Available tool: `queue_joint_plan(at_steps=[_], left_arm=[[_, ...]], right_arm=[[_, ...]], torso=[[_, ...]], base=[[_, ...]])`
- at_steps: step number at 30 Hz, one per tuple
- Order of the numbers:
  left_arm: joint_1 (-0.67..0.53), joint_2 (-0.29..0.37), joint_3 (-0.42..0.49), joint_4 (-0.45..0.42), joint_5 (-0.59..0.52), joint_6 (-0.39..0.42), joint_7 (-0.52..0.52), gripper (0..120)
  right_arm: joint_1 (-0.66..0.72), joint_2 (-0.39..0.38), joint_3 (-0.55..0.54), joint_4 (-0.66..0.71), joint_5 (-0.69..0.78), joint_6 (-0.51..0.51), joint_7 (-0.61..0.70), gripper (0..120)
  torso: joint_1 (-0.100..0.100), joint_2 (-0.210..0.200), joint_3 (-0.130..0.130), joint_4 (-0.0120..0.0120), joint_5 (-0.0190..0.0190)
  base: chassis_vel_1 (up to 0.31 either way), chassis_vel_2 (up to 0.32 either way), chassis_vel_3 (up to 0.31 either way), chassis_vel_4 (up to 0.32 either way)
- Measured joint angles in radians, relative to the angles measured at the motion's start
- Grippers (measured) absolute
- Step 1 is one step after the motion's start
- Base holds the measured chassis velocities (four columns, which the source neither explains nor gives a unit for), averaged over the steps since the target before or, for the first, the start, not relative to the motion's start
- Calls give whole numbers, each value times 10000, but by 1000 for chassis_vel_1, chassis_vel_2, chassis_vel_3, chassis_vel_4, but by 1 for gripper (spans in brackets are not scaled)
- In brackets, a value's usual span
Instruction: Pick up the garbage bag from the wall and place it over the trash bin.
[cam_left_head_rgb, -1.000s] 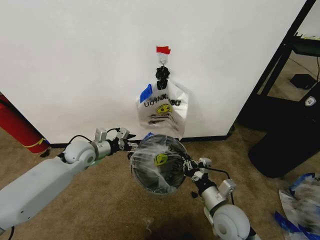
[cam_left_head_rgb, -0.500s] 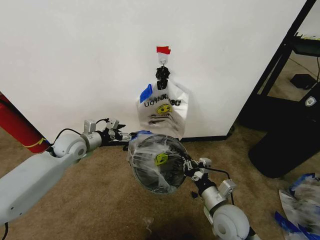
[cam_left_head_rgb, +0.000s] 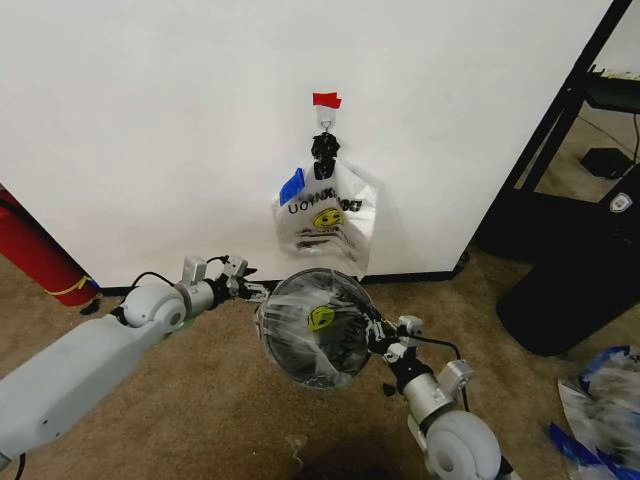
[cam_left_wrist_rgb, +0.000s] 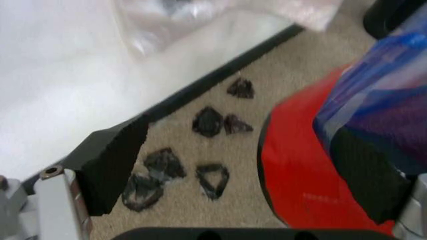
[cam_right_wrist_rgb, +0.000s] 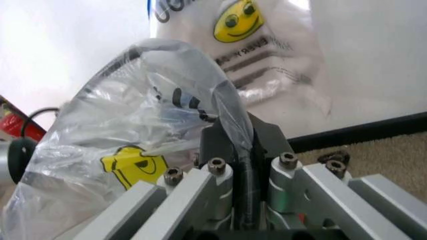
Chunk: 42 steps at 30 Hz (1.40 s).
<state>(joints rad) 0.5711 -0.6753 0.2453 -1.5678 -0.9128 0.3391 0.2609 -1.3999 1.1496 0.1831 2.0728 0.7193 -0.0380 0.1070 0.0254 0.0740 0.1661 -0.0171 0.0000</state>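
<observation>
Trash bin (cam_left_head_rgb: 318, 328), film garbage bag (cam_left_head_rgb: 290, 310) draped over: right gripper (cam_left_head_rgb: 383, 340) jaws pinching rim and film; left gripper (cam_left_head_rgb: 252, 290) jaws spread beside blue strip, should tug downward evenly.

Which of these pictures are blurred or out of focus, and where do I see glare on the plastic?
Head view: mostly sharp; the garbage bag over the trash bin shows pale glare streaks, and the plastic on the floor at far right is smeared. Left wrist view: soft throughout, the wall washed out to white. Right wrist view: the film gleams, and the right gripper up close is fairly sharp.
</observation>
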Motion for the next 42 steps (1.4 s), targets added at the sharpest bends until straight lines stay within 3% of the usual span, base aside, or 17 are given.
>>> queue_joint_plan(at_steps=[23, 31, 33, 36, 39, 42], left_arm=[[674, 712, -1179, -1298, -139, 93, 455, 100], [910, 813, -1763, -1564, -827, 314, 256, 100], [1243, 773, -2239, -1872, -877, 314, -142, 100], [2081, 548, -3150, -3010, -900, 335, -1651, 100], [2520, 375, -3393, -3816, -958, 466, -2516, 100], [3070, 111, -3394, -4844, -1214, 813, -3663, 87]], right_arm=[[370, 261, -25, -633, 554, -116, 288, 1], [401, 332, 36, -851, 538, -90, 283, 1], [401, 375, 97, -879, 535, -64, 321, 1], [394, 540, 213, -878, 504, -7, 480, 1], [366, 682, 248, -851, 343, 57, 552, 1], [298, 940, 255, -813, -99, 193, 613, 1]], torso=[[0, 0, 0, 1, 0], [0, 0, 0, 0, 2], [0, 0, 0, 0, -3], [0, 0, 0, 2, -2], [0, 0, -1, 1, 6], [-1, 0, -1, -2, 1]], base=[[0, 0, 0, 0], [0, 0, 0, 0], [0, 0, 0, 0], [0, 0, 0, 0], [0, 0, 0, 0], [0, 0, 0, 0]])
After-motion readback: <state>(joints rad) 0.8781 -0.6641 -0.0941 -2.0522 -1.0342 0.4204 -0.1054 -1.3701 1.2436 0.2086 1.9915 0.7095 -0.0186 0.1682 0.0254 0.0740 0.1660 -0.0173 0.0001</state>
